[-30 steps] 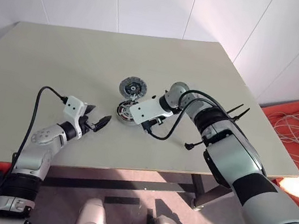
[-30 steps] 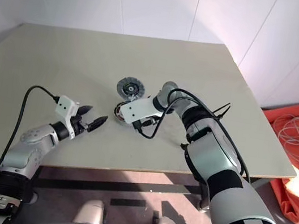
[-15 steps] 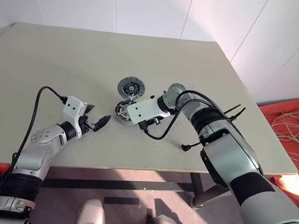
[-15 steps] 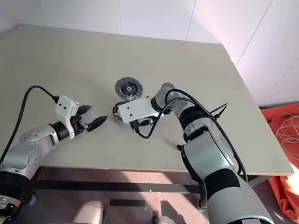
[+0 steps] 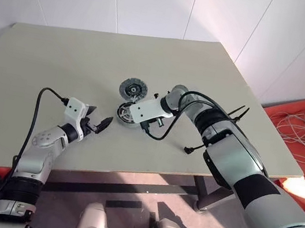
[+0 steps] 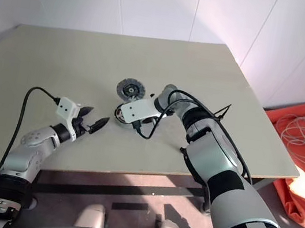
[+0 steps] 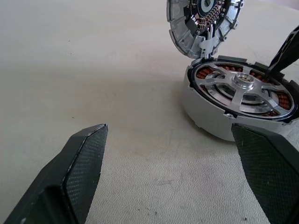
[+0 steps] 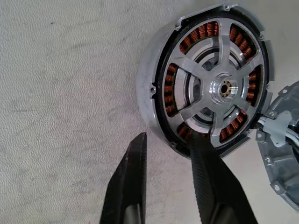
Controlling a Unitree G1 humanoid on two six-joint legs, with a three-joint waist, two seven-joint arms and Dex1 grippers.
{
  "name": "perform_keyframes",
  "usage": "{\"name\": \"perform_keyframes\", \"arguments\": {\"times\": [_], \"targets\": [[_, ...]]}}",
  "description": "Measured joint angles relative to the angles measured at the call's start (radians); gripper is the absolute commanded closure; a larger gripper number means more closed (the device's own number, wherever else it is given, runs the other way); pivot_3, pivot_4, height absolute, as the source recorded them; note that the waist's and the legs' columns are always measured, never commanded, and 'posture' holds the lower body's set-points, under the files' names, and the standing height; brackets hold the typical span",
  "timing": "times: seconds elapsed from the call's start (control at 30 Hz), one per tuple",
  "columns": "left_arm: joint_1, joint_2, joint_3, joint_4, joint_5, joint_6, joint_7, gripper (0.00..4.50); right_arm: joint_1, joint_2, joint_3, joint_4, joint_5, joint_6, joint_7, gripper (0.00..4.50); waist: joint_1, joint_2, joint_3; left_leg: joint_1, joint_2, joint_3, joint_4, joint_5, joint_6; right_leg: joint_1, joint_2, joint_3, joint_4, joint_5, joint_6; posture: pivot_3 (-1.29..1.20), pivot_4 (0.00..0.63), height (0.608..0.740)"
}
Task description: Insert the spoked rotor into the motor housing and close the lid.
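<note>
With the spoked rotor [image 8: 219, 88] already seated in the motor housing [image 7: 205, 114] on the counter [image 5: 60, 69], I judge the lid [image 5: 134, 89] beside it stiff, heavy and slick, best pinched by its ribbed edge; right gripper [image 8: 166, 154] narrowly parted and empty, left gripper [image 7: 173, 154] wide and empty.

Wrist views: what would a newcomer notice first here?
The motor housing with its copper coils stands on the table, and the spoked rotor already sits inside it. The lid lies just beyond, at the housing's rim. The right gripper hangs over the housing's edge with narrow jaws, one finger over the rim, while the left gripper waits open a short way off.
</note>
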Motion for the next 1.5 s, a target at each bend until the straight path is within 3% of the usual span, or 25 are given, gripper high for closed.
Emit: {"name": "perform_keyframes", "arguments": {"times": [0.1, 0.57, 0.87, 1.1, 1.37, 1.5], "targets": [[0.0, -0.002, 0.0, 0.0, 0.001, -0.002, 0.0, 0.0, -0.001, 0.015, 0.0, 0.0, 0.0, -0.002, -0.005, 4.49, -0.001, 0.0, 0.0, 0.0, 0.0, 0.0, 0.0, 0.0, 0.0, 0.0, 0.0, 0.0, 0.0, 0.0, 0.0, 0.0, 0.0, 0.74], [0.0, -0.006, 0.0, 0.006, 0.005, -0.007, 0.001, 0.0, -0.001, 0.001, -0.002, 0.003, 0.001, -0.017, 0.002, 4.49, 0.0, 0.001, 0.0, 0.0, 0.0, 0.0, 0.001, 0.0, 0.0, 0.0, 0.0, 0.0, 0.001, 0.0, 0.0, 0.0, 0.0, 0.74], [0.0, -0.015, 0.0, 0.012, 0.013, -0.012, 0.002, 0.0, 0.063, -0.108, -0.04, -0.163, 0.094, -0.053, 0.277, 4.49, 0.003, 0.0, 0.0, -0.003, 0.0, 0.0, 0.002, -0.001, 0.003, -0.001, 0.0, -0.001, 0.0, 0.0, 0.0, 0.0, 0.0, 0.74], [-0.006, -0.026, -0.003, 0.018, 0.018, -0.02, 0.001, 0.0, 0.165, -0.19, -0.037, -0.371, 0.124, -0.042, 0.366, 4.49, 0.009, 0.0, 0.0, -0.003, 0.0, 0.0, 0.003, -0.002, 0.004, 0.0, 0.0, -0.001, 0.0, 0.0, 0.0, 0.0, 0.0, 0.74], [-0.006, -0.033, -0.008, 0.018, 0.02, -0.023, 0.002, 0.0, 0.262, -0.201, -0.048, -0.571, 0.172, 0.23, 0.419, 4.49, 0.022, -0.001, 0.0, 0.0, 0.0, 0.0, 0.005, -0.002, 0.004, 0.003, 0.0, -0.001, 0.0, 0.0, 0.0, 0.0, 0.0, 0.74], [-0.002, -0.035, -0.008, 0.018, 0.02, -0.023, 0.002, 0.0, 0.288, -0.143, -0.08, -0.638, 0.197, 0.536, 0.421, 4.49, 0.014, -0.002, -0.001, 0.004, 0.001, 0.0, 0.004, -0.001, 0.003, 0.006, 0.001, 0.0, 0.0, 0.0, 0.0, 0.0, 0.0, 0.74]]}}
